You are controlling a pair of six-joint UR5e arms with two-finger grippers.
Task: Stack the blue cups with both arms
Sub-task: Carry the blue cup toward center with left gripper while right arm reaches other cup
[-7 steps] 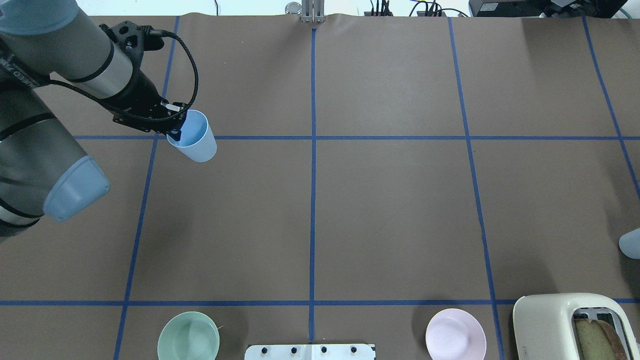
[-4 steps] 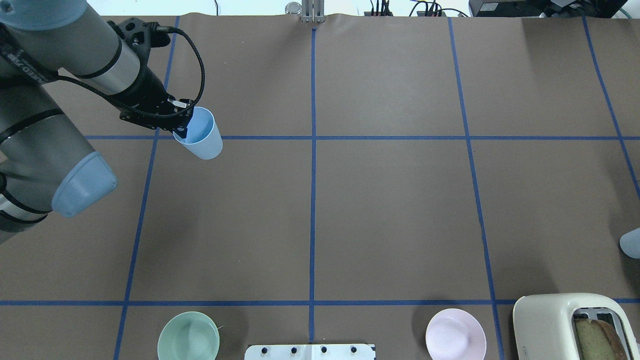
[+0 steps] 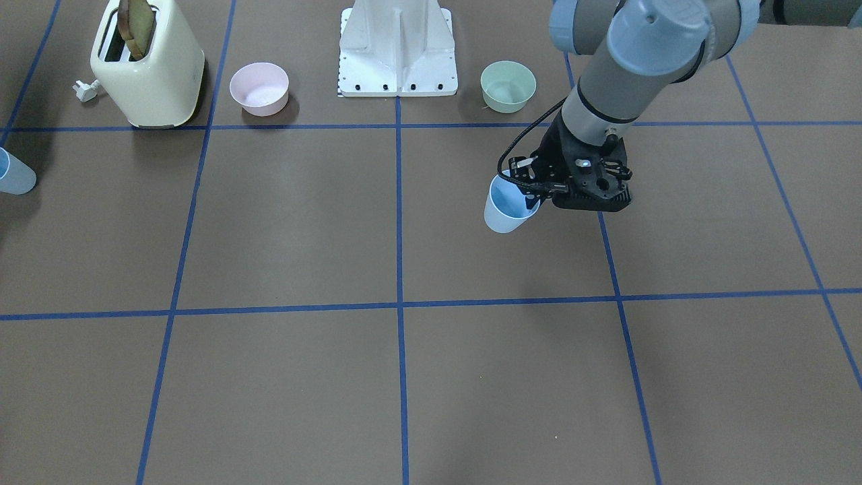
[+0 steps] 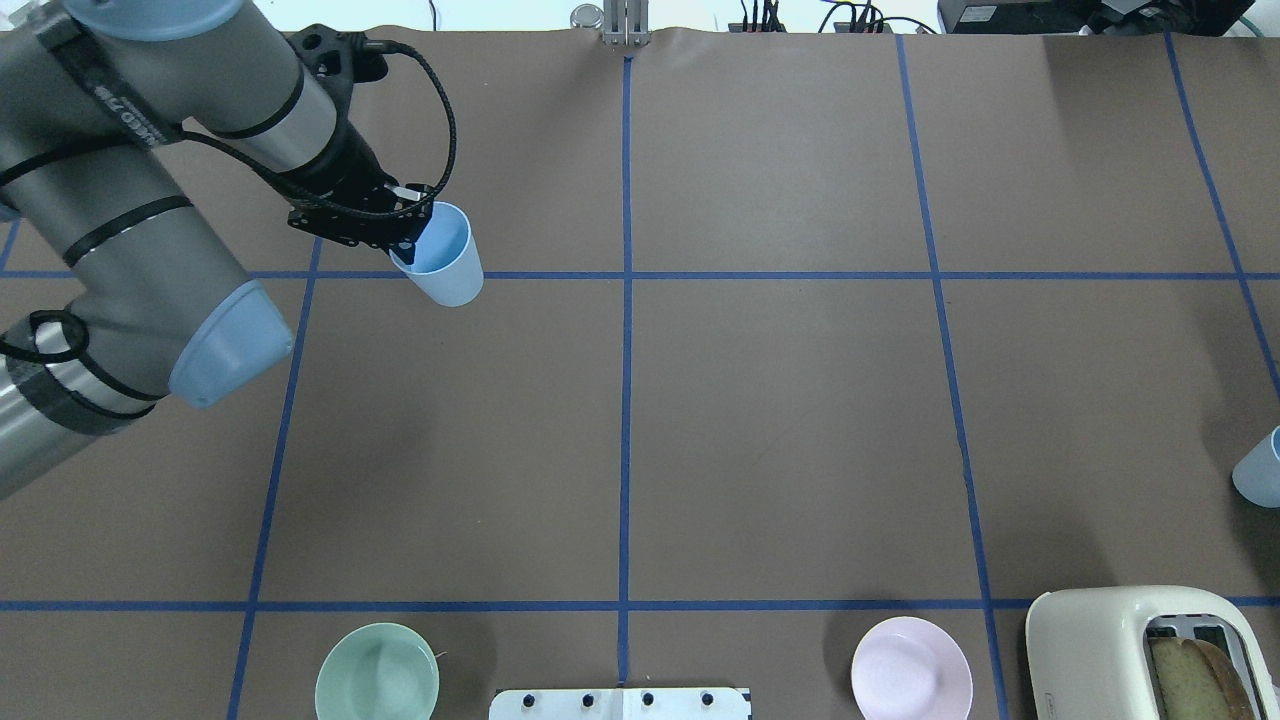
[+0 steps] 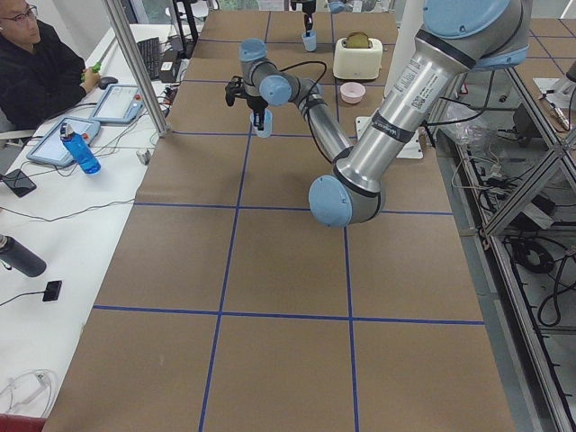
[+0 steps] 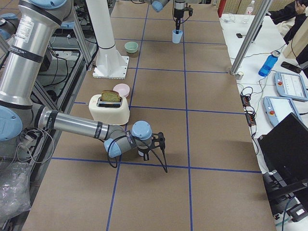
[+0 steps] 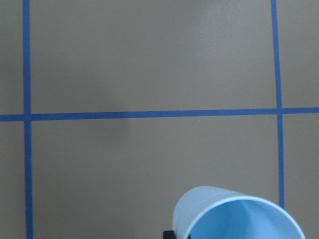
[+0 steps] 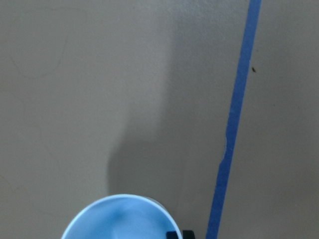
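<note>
**Robot body: appearance**

You'll see the left arm (image 4: 150, 240) built of grey and silver tubes, with black bands at the joints, pale blue round caps (image 4: 232, 345) and lettering on a dark strap. A black cable (image 4: 445, 120) loops to its black claw (image 4: 408, 240). The right arm (image 6: 77, 126) matches. The white base (image 3: 397, 47) has black screws (image 3: 385, 87).

Overhead and front views face each other across the table (image 4: 800, 400), sharing the toaster (image 4: 1090, 650); wrist cameras seemingly look straight down.

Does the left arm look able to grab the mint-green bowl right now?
Probably not: the left pincer holds a blue cup, though nothing stands between it and the mint-green bowl.
</note>
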